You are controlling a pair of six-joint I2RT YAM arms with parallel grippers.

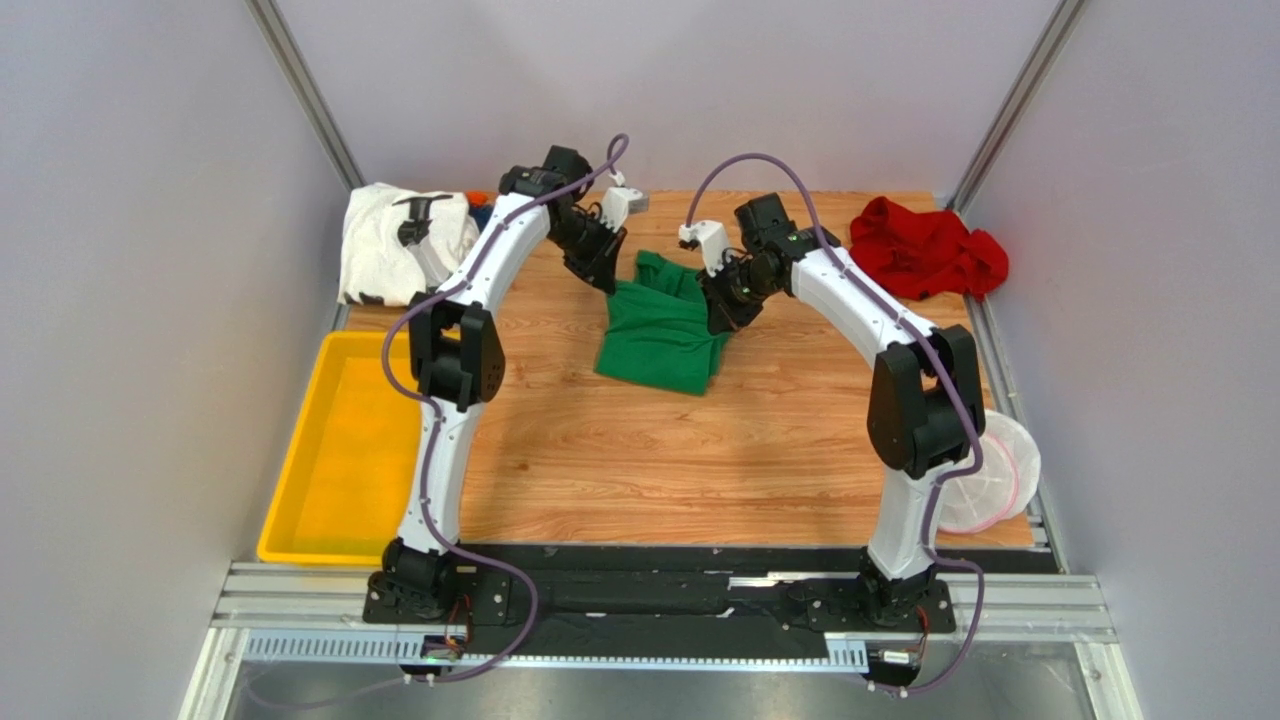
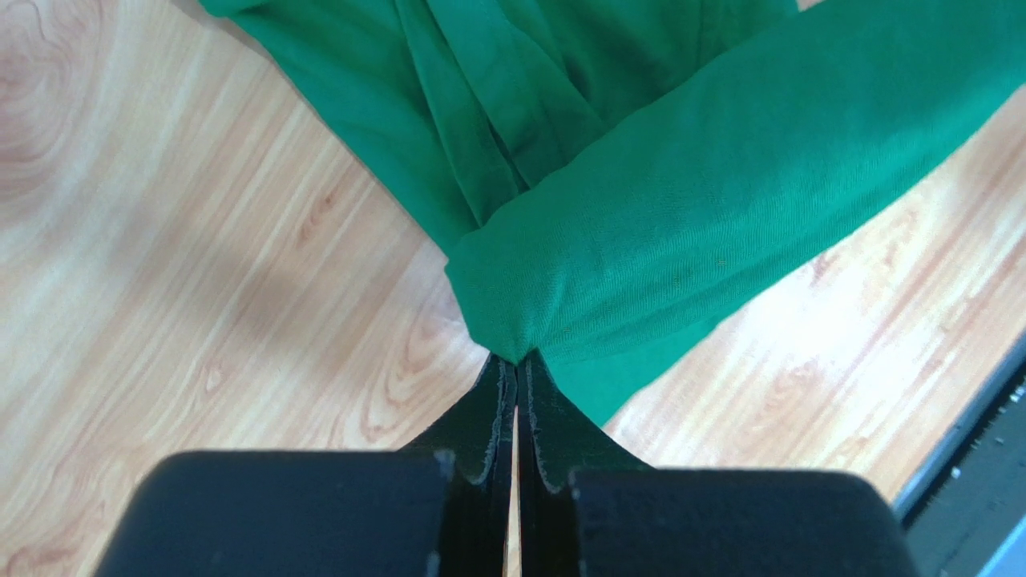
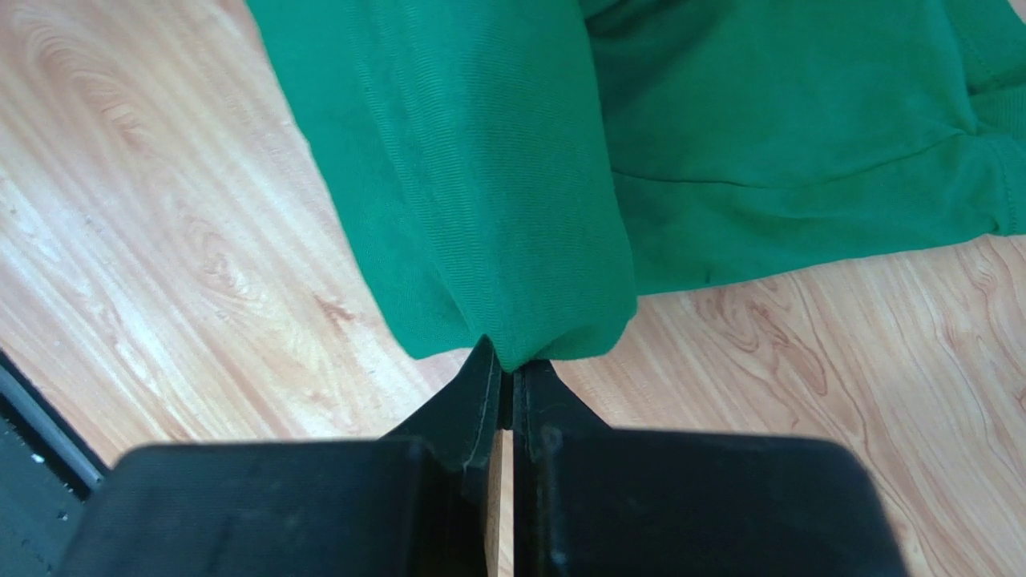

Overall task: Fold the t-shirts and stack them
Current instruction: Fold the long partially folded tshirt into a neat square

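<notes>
Bare wood near the arms, clutter along the far side and both edges.

The table point(image 1: 706, 458) lay open across its near half. At the far middle, the green t-shirt point(image 1: 661, 342) blocked passage, with the left arm point(image 1: 451, 353) and right arm point(image 1: 917, 393) arched over it. The white t-shirt point(image 1: 383, 240) filled the far left corner and the red t-shirt point(image 1: 924, 252) the far right. The yellow tray point(image 1: 349, 458) lined the left edge, and the mesh basket point(image 1: 995, 473) sat near right.

Beyond the left gripper point(image 2: 517, 382) the green t-shirt point(image 2: 674, 204) runs off the top and right picture edges, its pinched fold buried between the closed jaws. Ahead of the right gripper point(image 3: 507, 382) the cloth is likewise cut off at the top. From above, an orange-and-blue patch point(image 1: 478, 200) just beside the left wrist is too small to identify.
</notes>
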